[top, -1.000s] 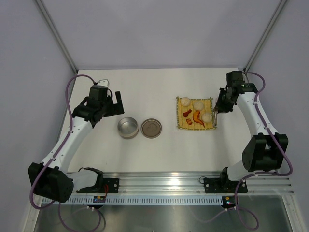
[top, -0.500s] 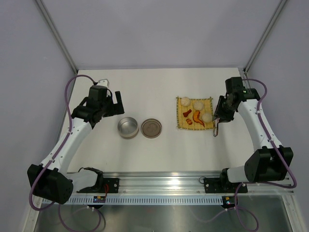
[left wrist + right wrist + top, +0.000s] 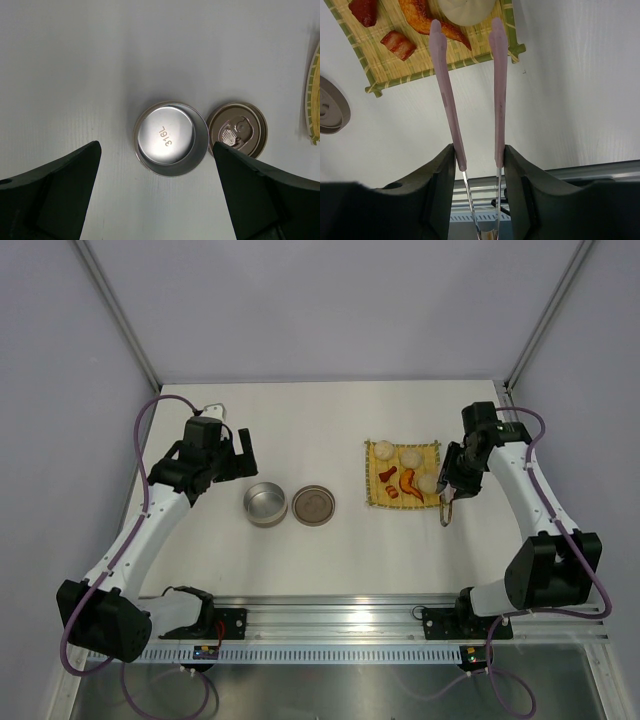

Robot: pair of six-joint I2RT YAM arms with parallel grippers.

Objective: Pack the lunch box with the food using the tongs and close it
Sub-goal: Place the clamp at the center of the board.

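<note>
Your two arms are a matched pair. The left arm (image 3: 150, 525) and the right arm (image 3: 535, 485) are each built of slim white tubular links joined by chunky matte-black joint housings. A purple cable (image 3: 143, 440) loops loosely along the outside of each. Both end in a black base mount (image 3: 205, 618). Your left gripper (image 3: 243, 453) has broad, dull, dark wedge-shaped fingers (image 3: 55, 195). The right gripper (image 3: 449, 483) has the same dark moulded fingers (image 3: 437, 190).

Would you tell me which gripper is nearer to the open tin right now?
Left. The left gripper hovers just beyond the tin, to its left. The right gripper is far off to the tin's right, by the mat, holding the tongs.
</note>
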